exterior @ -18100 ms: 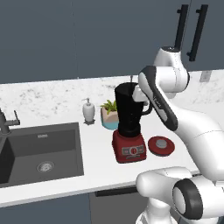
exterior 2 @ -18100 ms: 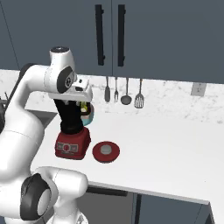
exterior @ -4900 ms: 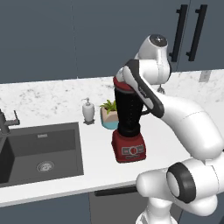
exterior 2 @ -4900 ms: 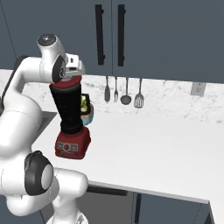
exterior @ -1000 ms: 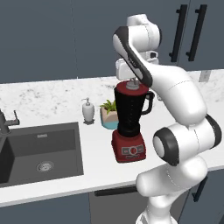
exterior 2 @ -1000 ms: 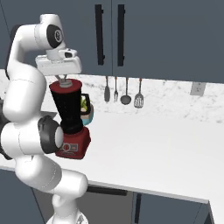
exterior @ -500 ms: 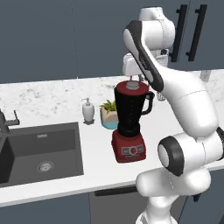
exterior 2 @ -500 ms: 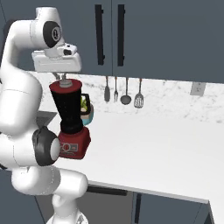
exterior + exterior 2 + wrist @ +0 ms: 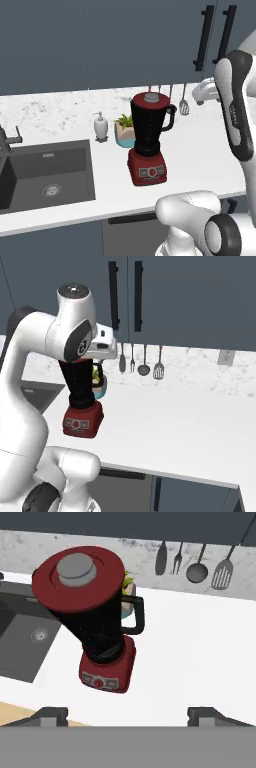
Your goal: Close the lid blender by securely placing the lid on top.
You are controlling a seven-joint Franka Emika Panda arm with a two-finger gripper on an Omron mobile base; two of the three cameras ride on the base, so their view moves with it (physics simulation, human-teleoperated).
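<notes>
Lid (image 9: 79,578), red with a grey knob in its middle, sits flat on top of the blender (image 9: 102,629), covering the mouth of the black jar; from the left base camera the lid (image 9: 150,98) shows as a thin red cap on the jar. Blender stands upright on the white counter (image 9: 200,657), its boxy red base below and the jar's handle pointing toward 3 o'clock in the hand camera. Behind the jar, at about 1 o'clock from it, a small potted plant (image 9: 128,586) in a pale blue pot peeks out, just beside the blender. A white soap dispenser (image 9: 100,127) stands near the plant at its 9 o'clock in the left base view, and the dark sink (image 9: 45,172) lies further that way. Kitchen utensils (image 9: 199,562) hang on the wall at 1 o'clock from the blender. The claw (image 9: 128,714) is clear of the lid and holds nothing, its dark finger tips spread wide apart
</notes>
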